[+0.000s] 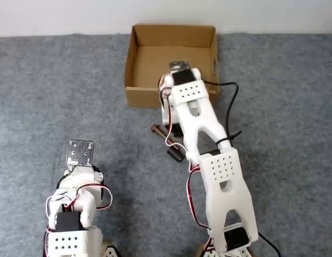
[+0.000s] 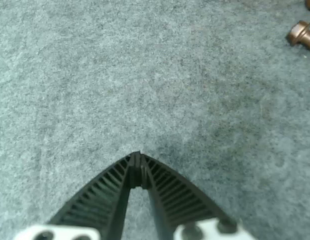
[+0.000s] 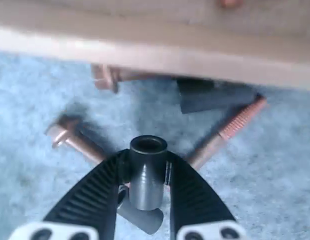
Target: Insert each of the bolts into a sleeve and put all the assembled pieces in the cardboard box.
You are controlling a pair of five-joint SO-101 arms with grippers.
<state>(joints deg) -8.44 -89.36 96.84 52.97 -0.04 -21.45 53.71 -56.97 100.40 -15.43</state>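
The right gripper [image 3: 147, 161] pinches a sleeve [image 3: 146, 182] between its jaws. The sleeve is a smooth black tube, and its open bore faces the wrist camera. It hangs above the carpet [image 3: 275, 165], near the box [image 3: 145, 45]. Two copper bolts lie beneath it, a flanged-head bolt [image 3: 75, 140] and a threaded bolt [image 3: 230, 127]. The left gripper [image 2: 137, 160] has its jaws pressed together.

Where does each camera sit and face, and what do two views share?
High view: fixed above the table, looking down on cardboard box, left arm, right arm.
Left wrist view: on the left arm, facing the table past the shut left tool; a bolt beyond.
Right wrist view: on the right arm, facing the box wall; right tool grips a sleeve.
Shared: high and right wrist views both show the box and bolts.
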